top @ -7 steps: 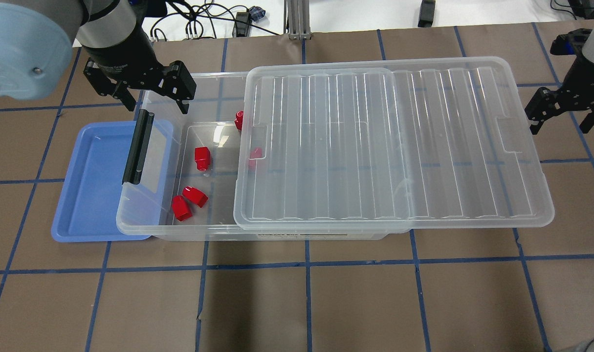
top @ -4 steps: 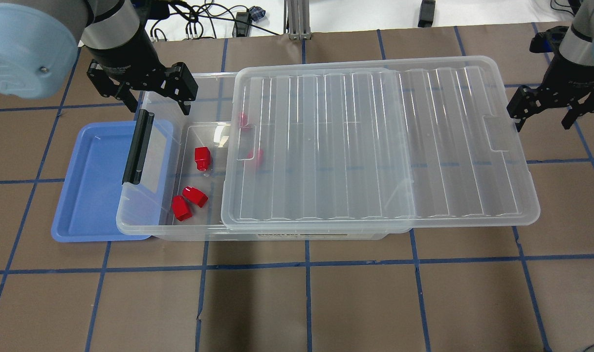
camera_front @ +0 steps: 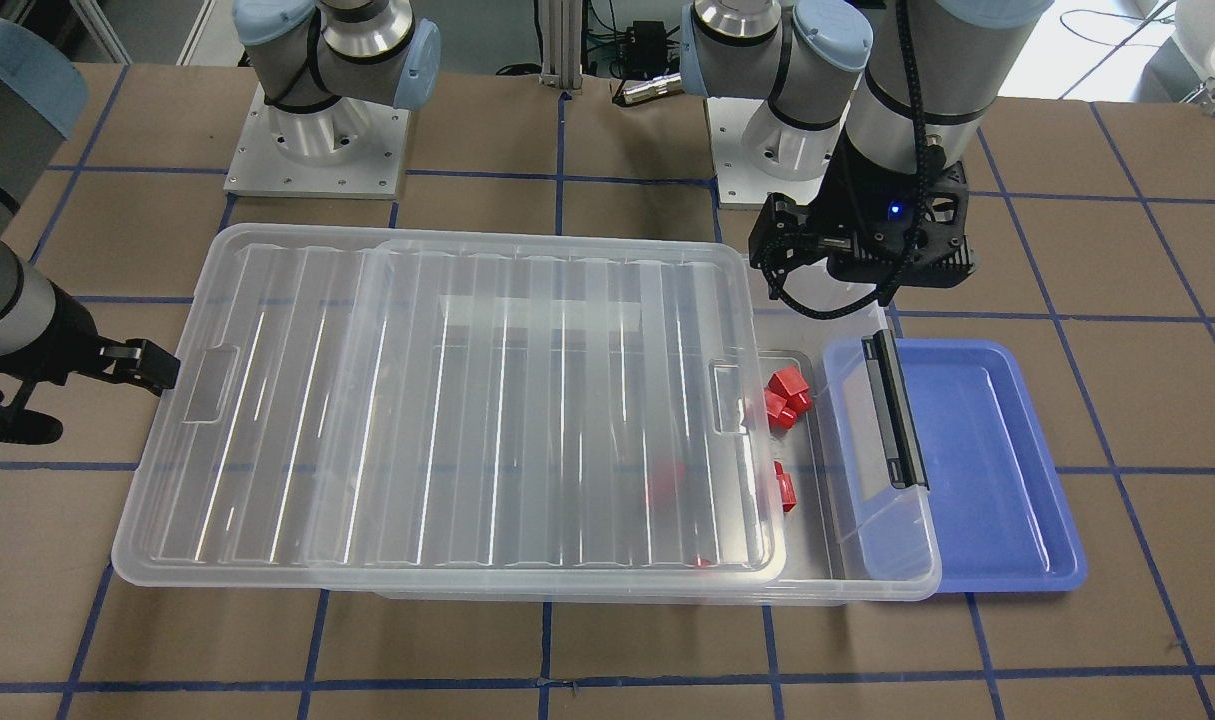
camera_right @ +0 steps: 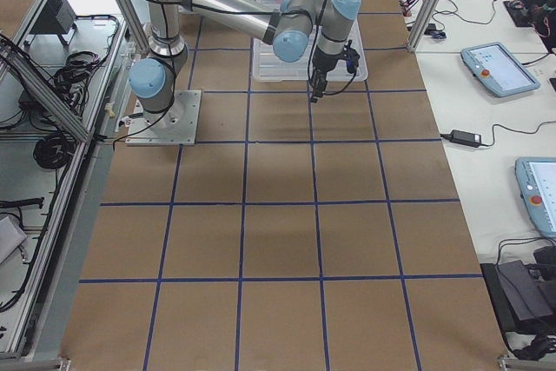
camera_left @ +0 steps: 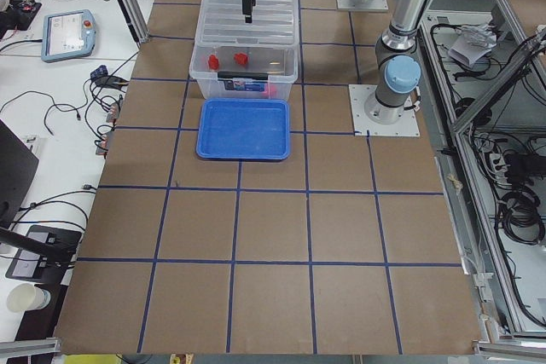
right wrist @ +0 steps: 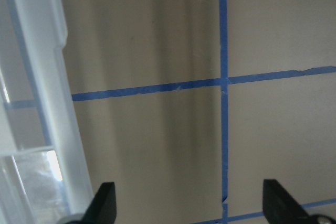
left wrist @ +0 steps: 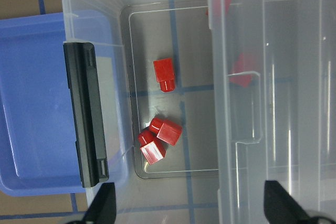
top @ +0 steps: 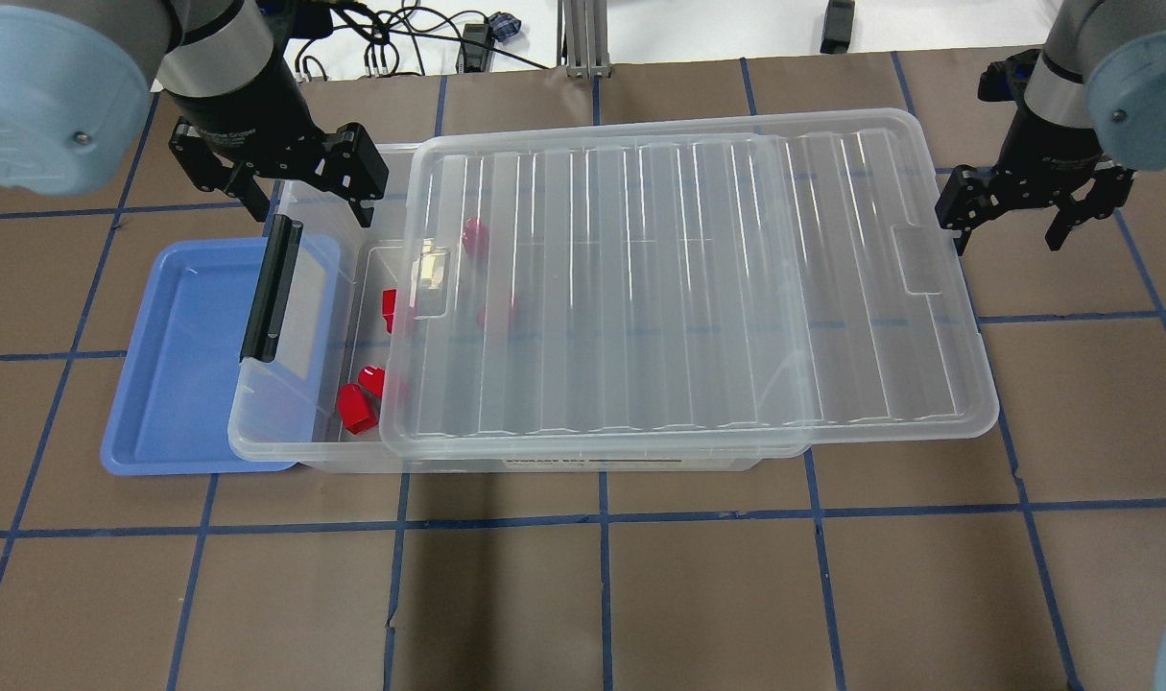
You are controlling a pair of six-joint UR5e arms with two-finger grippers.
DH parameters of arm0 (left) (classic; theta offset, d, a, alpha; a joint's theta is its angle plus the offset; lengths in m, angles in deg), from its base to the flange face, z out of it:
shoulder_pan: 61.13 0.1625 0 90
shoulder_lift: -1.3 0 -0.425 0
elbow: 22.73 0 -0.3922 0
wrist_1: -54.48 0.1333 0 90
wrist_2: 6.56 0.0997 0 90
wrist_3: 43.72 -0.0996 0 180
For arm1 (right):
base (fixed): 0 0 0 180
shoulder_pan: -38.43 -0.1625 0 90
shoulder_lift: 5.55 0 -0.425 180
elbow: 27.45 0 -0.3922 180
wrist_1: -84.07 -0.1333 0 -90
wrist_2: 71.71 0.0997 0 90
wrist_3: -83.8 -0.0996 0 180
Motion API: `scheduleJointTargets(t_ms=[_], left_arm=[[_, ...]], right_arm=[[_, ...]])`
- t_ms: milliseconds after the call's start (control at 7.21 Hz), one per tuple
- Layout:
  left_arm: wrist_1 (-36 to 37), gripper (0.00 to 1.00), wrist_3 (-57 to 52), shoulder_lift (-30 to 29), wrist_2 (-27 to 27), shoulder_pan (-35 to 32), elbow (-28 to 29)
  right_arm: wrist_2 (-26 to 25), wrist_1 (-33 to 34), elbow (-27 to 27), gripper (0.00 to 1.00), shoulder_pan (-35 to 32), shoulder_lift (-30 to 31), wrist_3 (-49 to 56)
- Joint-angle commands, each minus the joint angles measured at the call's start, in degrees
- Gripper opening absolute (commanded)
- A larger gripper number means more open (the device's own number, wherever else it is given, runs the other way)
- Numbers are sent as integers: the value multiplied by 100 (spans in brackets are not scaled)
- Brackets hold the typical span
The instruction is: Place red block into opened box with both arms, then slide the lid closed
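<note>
- The surface [top: 640, 595] is brown panels ruled into squares by blue tape. Metal base plates [camera_front: 252, 175] are bolted at the robot's edge.
- White benches [camera_right: 521, 119] run along the far side, carrying cables [camera_left: 43, 100], teach pendants [camera_right: 495, 67] and a paper cup [camera_left: 24, 297].
- The box [top: 544, 463] lies with its black bar [top: 271, 288] end over a blue tray [top: 175, 384].
- The lid [top: 688, 288] covers most of the box and overhangs toward the right arm. A strip by the bar is uncovered.
- Five red blocks [left wrist: 165, 74] lie on the box floor: three uncovered, two under the lid.
- The left pincer [top: 310, 213] hangs wide open and empty over the box's rear corner.
- The right pincer [top: 1010, 240] is wide open and empty, one finger at the lid's short end.
</note>
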Motion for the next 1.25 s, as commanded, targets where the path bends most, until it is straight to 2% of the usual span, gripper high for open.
scheduleJointTargets(t_ms=[0, 1109], left_arm=[[-2, 100, 0, -19, -2, 0, 1], [-37, 100, 0, 60, -2, 0, 1]], right_arm=[[349, -19, -4, 100, -209, 5, -336], [359, -1, -30, 100, -868, 5, -767]])
